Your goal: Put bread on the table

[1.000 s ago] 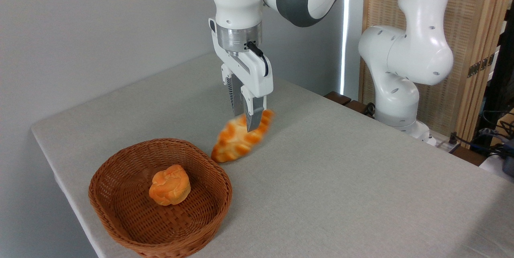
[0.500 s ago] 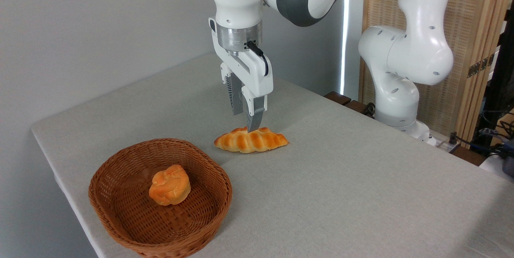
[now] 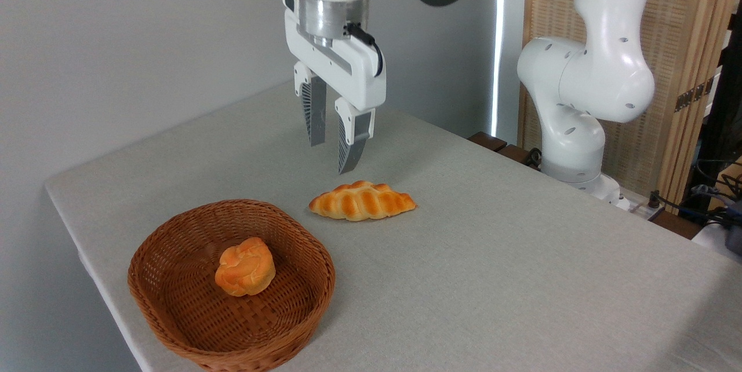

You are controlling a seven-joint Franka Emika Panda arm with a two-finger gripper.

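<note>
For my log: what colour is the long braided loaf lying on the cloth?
Glossy golden-orange braided loaf with pale seams, seen clearly in the fixed camera view.

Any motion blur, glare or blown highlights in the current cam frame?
Fixed camera: no motion blur, the bread and gripper are sharp; a blown-out light strip runs behind the arm; soft shadows on the table; mild gloss on the crust.

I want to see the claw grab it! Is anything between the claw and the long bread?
No. In the camera view, only open air separates the gripper from the bread lying on the table.
</note>
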